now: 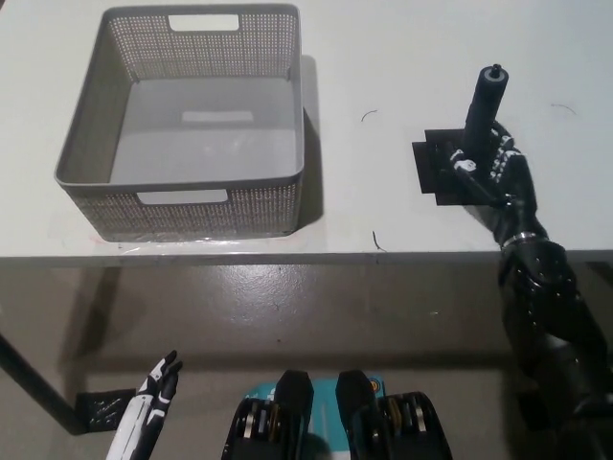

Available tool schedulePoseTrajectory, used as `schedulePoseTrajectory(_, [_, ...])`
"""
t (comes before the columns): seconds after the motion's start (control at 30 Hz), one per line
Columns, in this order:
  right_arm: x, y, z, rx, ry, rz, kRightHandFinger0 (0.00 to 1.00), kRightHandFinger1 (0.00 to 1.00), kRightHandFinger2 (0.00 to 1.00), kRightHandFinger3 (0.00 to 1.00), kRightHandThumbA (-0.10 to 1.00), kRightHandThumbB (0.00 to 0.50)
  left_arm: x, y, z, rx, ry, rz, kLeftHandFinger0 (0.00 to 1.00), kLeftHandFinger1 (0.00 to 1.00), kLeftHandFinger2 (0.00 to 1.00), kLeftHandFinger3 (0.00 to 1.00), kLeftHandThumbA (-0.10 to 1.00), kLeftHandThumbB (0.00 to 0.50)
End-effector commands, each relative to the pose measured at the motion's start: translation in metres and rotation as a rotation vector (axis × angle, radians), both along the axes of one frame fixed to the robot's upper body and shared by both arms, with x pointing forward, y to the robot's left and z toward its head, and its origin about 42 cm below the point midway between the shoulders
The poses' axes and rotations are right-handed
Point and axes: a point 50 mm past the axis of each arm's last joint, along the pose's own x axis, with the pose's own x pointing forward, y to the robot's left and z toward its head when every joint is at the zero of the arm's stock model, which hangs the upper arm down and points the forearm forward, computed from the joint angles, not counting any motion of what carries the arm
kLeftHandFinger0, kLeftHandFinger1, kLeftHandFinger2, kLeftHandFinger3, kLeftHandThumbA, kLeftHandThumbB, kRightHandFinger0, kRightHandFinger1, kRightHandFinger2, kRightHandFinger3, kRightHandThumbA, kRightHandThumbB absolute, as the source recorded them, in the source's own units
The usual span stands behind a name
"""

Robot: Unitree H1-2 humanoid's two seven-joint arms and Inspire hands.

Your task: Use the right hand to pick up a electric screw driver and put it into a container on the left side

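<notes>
The electric screwdriver (pixel 484 101) stood upright on a black base plate (pixel 442 171), well to the right of the grey perforated container (pixel 192 120) on the white table (pixel 383 57). The black right hand (pixel 488 163) was against the tool's lower shaft, fingers open and not closed around it; whether they touched it could not be told. The white left hand (pixel 153 388) hung below the container, under the table edge, fingers straight and close together.

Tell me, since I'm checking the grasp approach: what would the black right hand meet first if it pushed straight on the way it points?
Most likely the dark upright electric screwdriver on its black base plate; the black right hand already sits at its lower shaft, though contact is unclear.
</notes>
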Motion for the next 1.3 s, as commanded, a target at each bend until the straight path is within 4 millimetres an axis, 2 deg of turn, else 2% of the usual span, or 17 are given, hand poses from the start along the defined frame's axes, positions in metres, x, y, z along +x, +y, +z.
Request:
schedulePoseTrajectory(0.0, [0.03, 0.019, 0.056, -0.079, -0.098, 0.021, 1.0, 1.0, 1.0, 1.0, 0.81, 0.5, 0.002, 0.004, 0.008, 0.013, -0.061, -0.009, 1.0, 1.0, 1.0, 1.0, 1.0, 0.15])
schedulePoseTrajectory(0.03, [0.034, 0.021, 0.062, -0.082, -0.095, 0.024, 1.0, 1.0, 1.0, 1.0, 0.8, 0.474, 0.002, 0.004, 0.008, 0.011, -0.061, -0.01, 1.0, 1.0, 1.0, 1.0, 1.0, 0.158])
schedulePoseTrajectory(0.13, [0.045, 0.019, 0.079, -0.112, -0.076, 0.026, 1.0, 1.0, 1.0, 1.0, 0.82, 0.5, 0.002, 0.0, 0.006, -0.005, -0.062, -0.015, 1.0, 1.0, 1.0, 1.0, 1.0, 0.159])
schedulePoseTrajectory(0.2, [0.052, 0.017, 0.091, -0.12, -0.053, -0.022, 1.0, 1.0, 1.0, 1.0, 0.75, 0.5, 0.001, -0.002, 0.004, 0.0, -0.062, -0.017, 1.0, 1.0, 1.0, 1.0, 1.0, 0.169])
schedulePoseTrajectory(0.23, [0.055, 0.016, 0.099, -0.089, -0.031, -0.105, 0.79, 0.79, 0.87, 1.0, 0.58, 0.499, -0.001, -0.004, 0.003, 0.0, -0.059, -0.018, 1.0, 1.0, 1.0, 1.0, 1.0, 0.168])
schedulePoseTrajectory(0.27, [0.058, 0.015, 0.107, -0.044, -0.021, -0.204, 0.12, 0.13, 0.25, 0.46, 0.08, 0.347, -0.002, -0.005, 0.002, -0.004, -0.058, -0.017, 1.0, 1.0, 1.0, 1.0, 1.0, 0.169])
schedulePoseTrajectory(0.3, [0.058, 0.014, 0.108, -0.039, -0.02, -0.215, 0.05, 0.14, 0.34, 0.5, 0.11, 0.349, -0.002, -0.006, 0.002, -0.004, -0.059, -0.017, 1.0, 1.0, 1.0, 1.0, 1.0, 0.169])
schedulePoseTrajectory(0.33, [0.061, 0.012, 0.117, -0.031, -0.026, -0.247, 0.0, 0.01, 0.19, 0.17, -0.09, 0.203, -0.001, -0.006, 0.005, 0.0, -0.061, -0.018, 1.0, 1.0, 1.0, 1.0, 1.0, 0.161])
schedulePoseTrajectory(0.37, [0.063, 0.012, 0.126, -0.038, -0.042, -0.252, 0.0, 0.0, 0.24, 0.17, -0.1, 0.159, 0.002, -0.006, 0.007, -0.001, -0.066, -0.019, 1.0, 1.0, 1.0, 1.0, 1.0, 0.16])
schedulePoseTrajectory(0.4, [0.065, 0.013, 0.133, -0.041, -0.059, -0.256, 0.0, 0.01, 0.35, 0.3, -0.1, 0.162, 0.005, -0.005, 0.009, 0.002, -0.071, -0.02, 1.0, 1.0, 1.0, 1.0, 1.0, 0.16])
schedulePoseTrajectory(0.5, [0.067, 0.02, 0.144, -0.042, -0.091, -0.257, 0.0, 0.0, 0.47, 0.51, -0.1, 0.172, 0.011, -0.004, 0.014, 0.005, -0.085, -0.022, 1.0, 1.0, 1.0, 1.0, 1.0, 0.148])
schedulePoseTrajectory(0.6, [0.066, 0.025, 0.144, -0.029, -0.118, -0.246, 0.0, 0.0, 0.48, 0.48, -0.1, 0.179, 0.011, -0.003, 0.014, 0.008, -0.09, -0.029, 1.0, 1.0, 1.0, 1.0, 1.0, 0.146])
schedulePoseTrajectory(0.73, [0.063, 0.027, 0.136, -0.038, -0.118, -0.25, 0.0, 0.08, 0.54, 0.58, -0.1, 0.156, 0.006, -0.003, 0.01, 0.001, -0.075, -0.027, 1.0, 1.0, 1.0, 1.0, 1.0, 0.145])
schedulePoseTrajectory(1.0, [0.065, 0.033, 0.147, -0.045, -0.162, -0.252, 0.0, 0.13, 0.56, 0.58, -0.1, 0.169, 0.006, -0.003, 0.009, -0.006, -0.078, -0.028, 1.0, 1.0, 1.0, 1.0, 1.0, 0.128])
schedulePoseTrajectory(1.1, [0.066, 0.04, 0.16, -0.095, -0.201, -0.274, 0.0, 0.09, 0.5, 0.6, -0.1, 0.167, 0.005, -0.002, 0.007, -0.008, -0.069, -0.019, 1.0, 1.0, 1.0, 1.0, 1.0, 0.129])
schedulePoseTrajectory(1.17, [0.067, 0.046, 0.174, -0.078, -0.233, -0.268, 0.0, 0.12, 0.58, 0.61, -0.1, 0.14, 0.004, -0.002, 0.007, -0.014, -0.067, -0.021, 1.0, 1.0, 1.0, 1.0, 1.0, 0.125])
schedulePoseTrajectory(1.27, [0.067, 0.053, 0.187, -0.046, -0.301, -0.222, 0.0, 0.13, 0.58, 0.63, -0.1, 0.133, 0.003, -0.002, 0.005, -0.013, -0.058, -0.016, 1.0, 1.0, 1.0, 1.0, 1.0, 0.134])
